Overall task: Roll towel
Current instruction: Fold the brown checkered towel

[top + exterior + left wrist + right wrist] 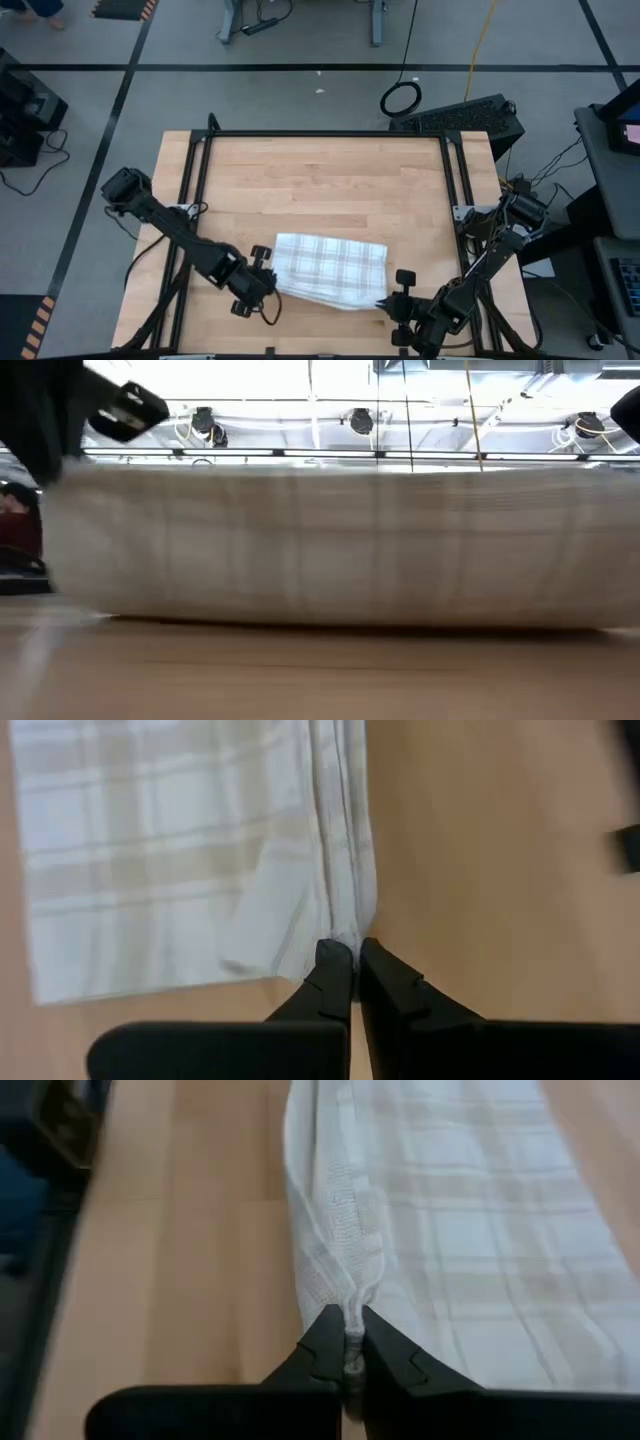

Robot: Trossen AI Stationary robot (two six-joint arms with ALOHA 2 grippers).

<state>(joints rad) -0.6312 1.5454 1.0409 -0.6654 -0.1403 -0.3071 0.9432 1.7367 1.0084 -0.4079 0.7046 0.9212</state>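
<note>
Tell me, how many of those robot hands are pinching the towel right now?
2. The left hand is shut on the towel at its near left corner, and the right hand is shut on its near right corner. Nothing else touches the cloth.

The towel [330, 270], thin white cloth with a faint grey check, is folded into a rectangle and held up by its near corners over the table's near half, its near edge being bunched into layered folds.

Overhead straight down, low view close, perhaps blurred, wrists near towel [331, 270]
</note>
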